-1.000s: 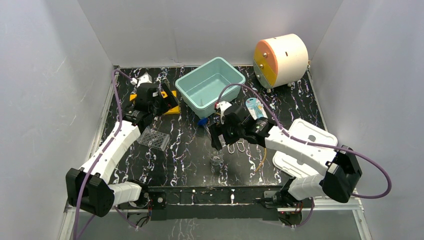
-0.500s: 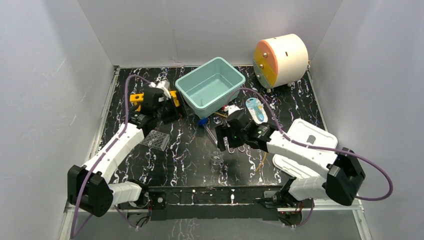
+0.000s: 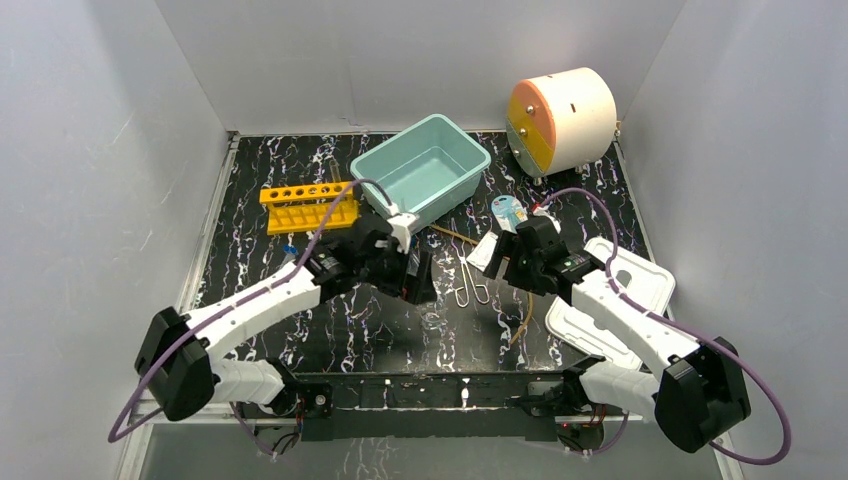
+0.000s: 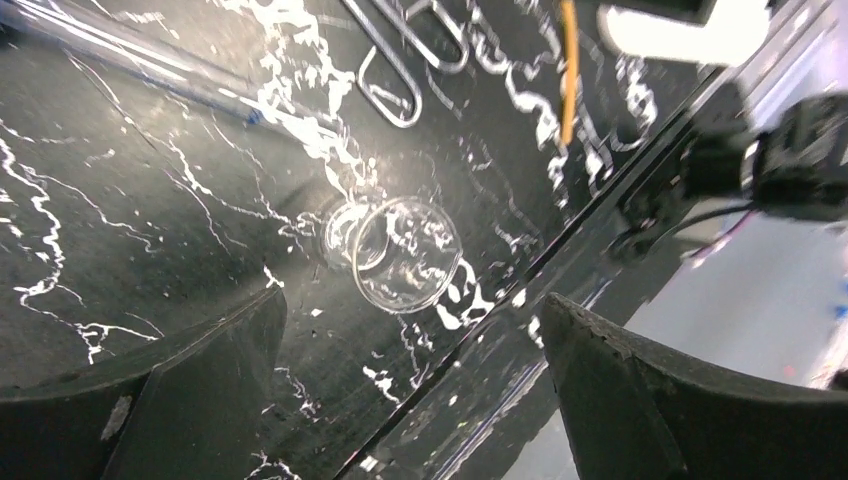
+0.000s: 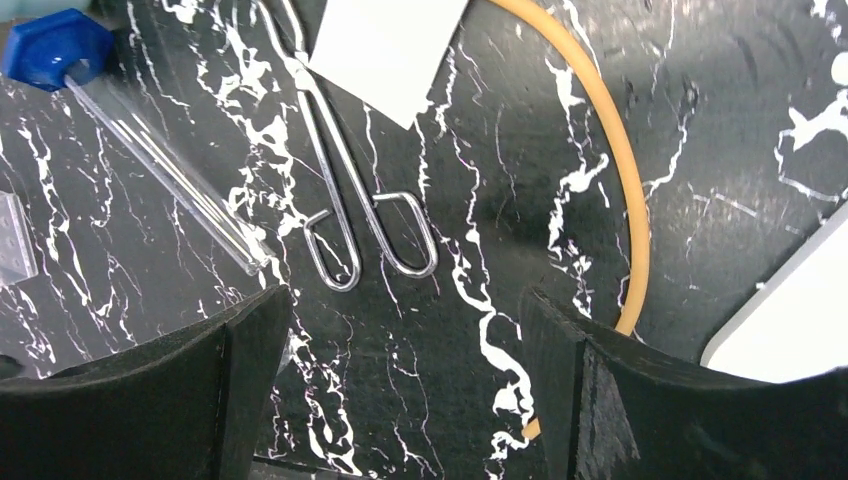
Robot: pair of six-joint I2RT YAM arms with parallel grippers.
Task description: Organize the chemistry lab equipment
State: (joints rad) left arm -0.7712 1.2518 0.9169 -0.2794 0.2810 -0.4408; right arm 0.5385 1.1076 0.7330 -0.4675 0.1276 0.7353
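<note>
my left gripper [image 3: 420, 279] hangs over the middle of the black marbled table [image 3: 370, 330], jaws spread wide and holding nothing. in its wrist view the small glass dish [image 4: 405, 255] sits on the table right under the gap between my fingers [image 4: 190, 385], touching neither. past the dish lie the metal tongs [image 4: 395, 70] and a stretch of the amber tubing [image 4: 568, 70].

my right gripper [image 3: 497, 260] is just as wide and just as empty, hovering by the white card [image 5: 390, 45]. below it the metal tongs lie, looped ends toward my fingers. a clear blue-capped tube [image 5: 165, 175] lies flat on one side of them. the tubing curves along the other side, its end close to the white lid [image 5: 790, 320].

the yellow tube rack [image 3: 300, 205] stands well apart from both my grippers at the far left, near the teal bin [image 3: 420, 165].
</note>
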